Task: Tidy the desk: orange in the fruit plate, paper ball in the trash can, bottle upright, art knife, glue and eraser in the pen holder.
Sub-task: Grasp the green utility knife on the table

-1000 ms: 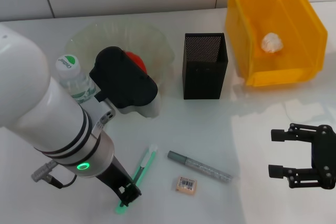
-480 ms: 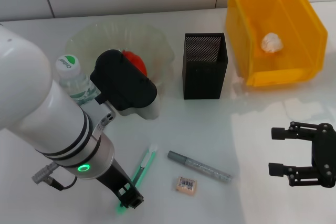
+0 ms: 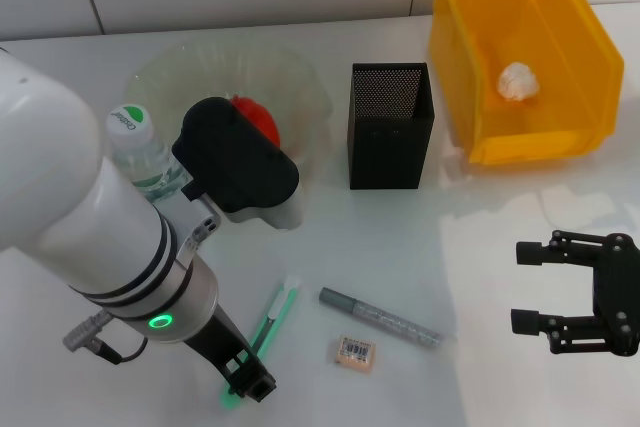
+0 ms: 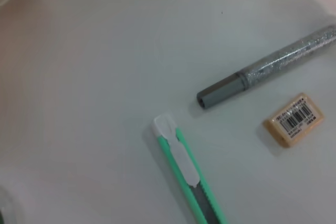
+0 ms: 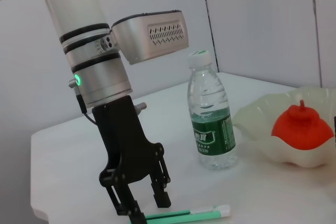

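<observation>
The trash can (image 3: 520, 57) at the surface's far right corner held the paper ball (image 3: 517, 79), the fruit plate (image 3: 290, 82) far left held the orange (image 3: 262, 119), and the pen holder (image 3: 390, 125) stood between them. The bottle (image 3: 140, 152) stood upright beside the plate. Near the front edge, the left gripper (image 3: 247, 375), fingers open, straddled the art knife (image 3: 272, 319), with the glue (image 3: 380, 318) and eraser (image 3: 353, 352) alongside; the right gripper (image 3: 530, 287) hung open at front right.

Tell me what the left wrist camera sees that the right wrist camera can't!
Only the left wrist view shows the eraser and the grey glitter pen. Only the right wrist view shows the left gripper, open over the knife's end, plus the upright bottle and the orange in the fruit plate. Both show the green art knife on the table.
</observation>
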{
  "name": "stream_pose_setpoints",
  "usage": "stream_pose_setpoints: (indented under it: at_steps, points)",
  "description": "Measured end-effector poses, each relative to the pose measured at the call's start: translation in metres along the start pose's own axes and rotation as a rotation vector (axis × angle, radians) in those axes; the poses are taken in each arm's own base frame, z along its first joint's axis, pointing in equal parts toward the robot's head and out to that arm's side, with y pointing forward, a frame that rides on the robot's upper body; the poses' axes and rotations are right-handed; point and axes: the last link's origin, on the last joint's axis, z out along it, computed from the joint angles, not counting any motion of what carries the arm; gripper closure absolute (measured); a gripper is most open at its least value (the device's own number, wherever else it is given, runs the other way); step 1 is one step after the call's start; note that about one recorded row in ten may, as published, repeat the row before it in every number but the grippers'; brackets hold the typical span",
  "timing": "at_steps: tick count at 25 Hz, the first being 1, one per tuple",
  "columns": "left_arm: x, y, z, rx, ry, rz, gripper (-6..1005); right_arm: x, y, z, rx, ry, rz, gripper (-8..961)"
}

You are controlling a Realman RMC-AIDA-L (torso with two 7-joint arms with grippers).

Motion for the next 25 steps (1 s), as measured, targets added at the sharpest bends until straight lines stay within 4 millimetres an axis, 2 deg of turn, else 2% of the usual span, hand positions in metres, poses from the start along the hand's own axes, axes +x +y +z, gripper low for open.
stream_pose_setpoints:
  at_steps: [7,25]
  points:
    - [-0.0008,0.0017,0.0031,0.008,-0.010,0.015,458,0.0000,0.0000,0.0000,0.000,0.000,0.000,158]
    - [-0.0055,-0.0059,0.0041,0.068,-0.045,0.023,468,-0.0005,0.0000,0.0003,-0.003,-0.001,0.010,159]
